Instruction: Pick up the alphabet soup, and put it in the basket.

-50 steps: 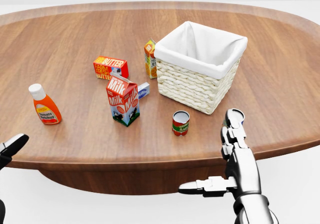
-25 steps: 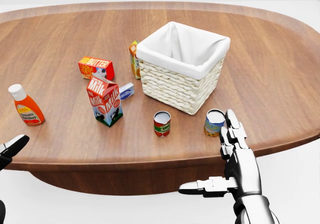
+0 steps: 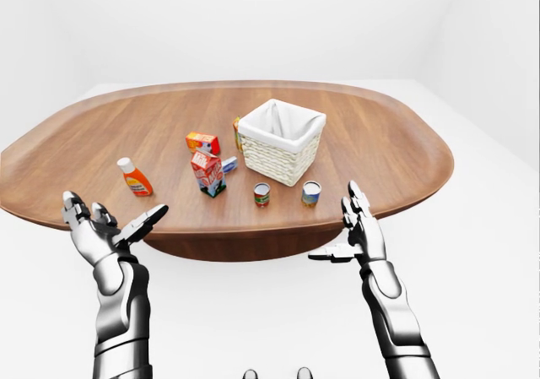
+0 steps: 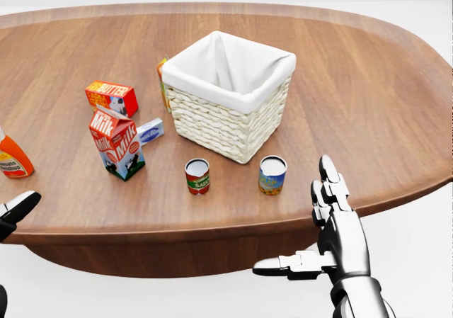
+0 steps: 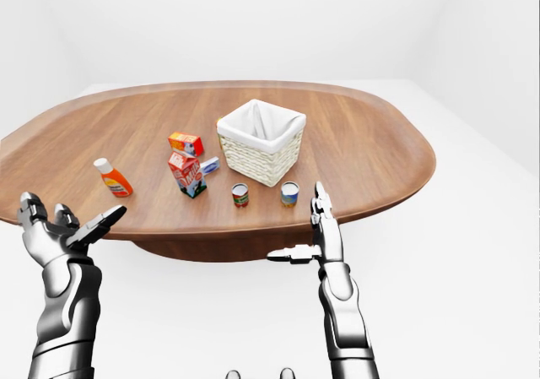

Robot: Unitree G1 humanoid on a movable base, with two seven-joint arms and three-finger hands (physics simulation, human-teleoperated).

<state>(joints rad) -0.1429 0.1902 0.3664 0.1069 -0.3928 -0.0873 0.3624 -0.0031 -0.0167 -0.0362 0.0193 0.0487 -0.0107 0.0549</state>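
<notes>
The oval wooden table [image 4: 396,84] carries the white-lined wicker basket [image 4: 230,98] near its centre; the milk carton [image 4: 117,143] stands toward the near edge to the basket's left; two cans stand just beside the basket on its near-edge side, a red one [image 4: 197,175] and a blue-and-yellow one [image 4: 272,174], the latter judged to be the alphabet soup, though neither label is legible. The right hand [image 4: 333,233] hangs off the near edge, fingers extended and thumb out, holding nothing; the left hand [image 3: 101,231] likewise has fingers spread and empty. Risk: the cans stand near each other, so a reach could take the wrong one or topple either.
</notes>
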